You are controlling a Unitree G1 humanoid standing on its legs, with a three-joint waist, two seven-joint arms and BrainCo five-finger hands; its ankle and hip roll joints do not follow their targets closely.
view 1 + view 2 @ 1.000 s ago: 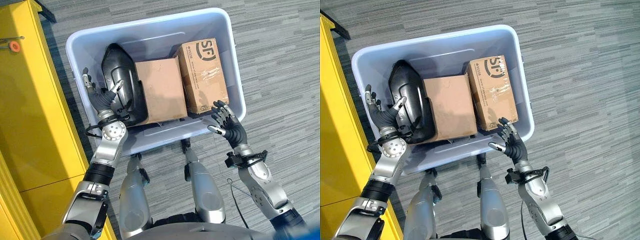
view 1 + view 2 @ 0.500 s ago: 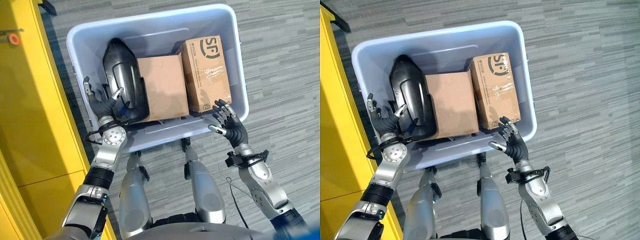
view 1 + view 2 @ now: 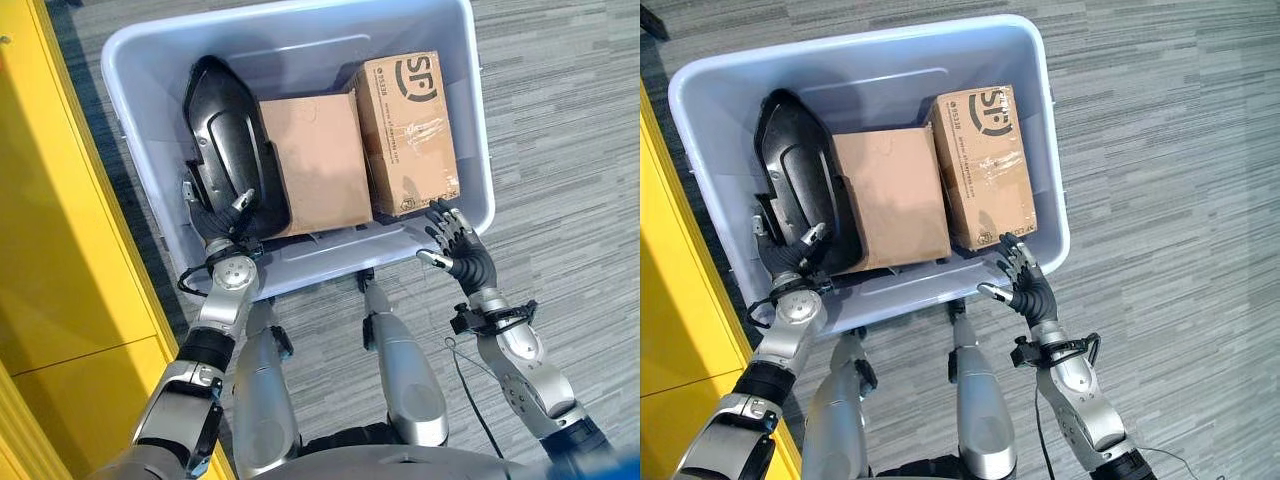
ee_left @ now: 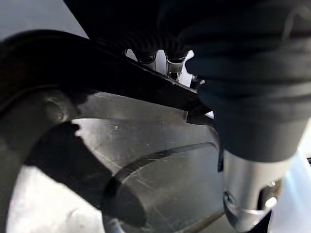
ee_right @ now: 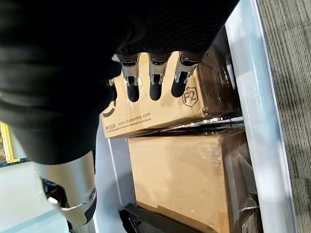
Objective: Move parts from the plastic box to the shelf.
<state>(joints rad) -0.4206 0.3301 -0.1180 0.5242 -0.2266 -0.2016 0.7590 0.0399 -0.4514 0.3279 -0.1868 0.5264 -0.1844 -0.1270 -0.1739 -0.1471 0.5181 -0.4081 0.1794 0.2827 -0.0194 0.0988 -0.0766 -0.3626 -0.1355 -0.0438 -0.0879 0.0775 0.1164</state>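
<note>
In the plastic box (image 3: 470, 110), a black moulded part (image 3: 225, 140), a plain carton (image 3: 315, 160) and a printed carton (image 3: 408, 130) are seen side by side. The left hand (image 3: 222, 215) is pressed to the black part's near end, its grip indiscernible. The right hand (image 3: 455, 250) is held with fingers spread loosely above the box's near rim, nothing grasped

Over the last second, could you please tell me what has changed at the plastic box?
The left hand has reached over the near rim of the plastic box and now rests against the black moulded part; its fingers are partly hidden behind the part. The right hand stays open at the near right corner. The plain carton and printed carton lie as before.
</note>
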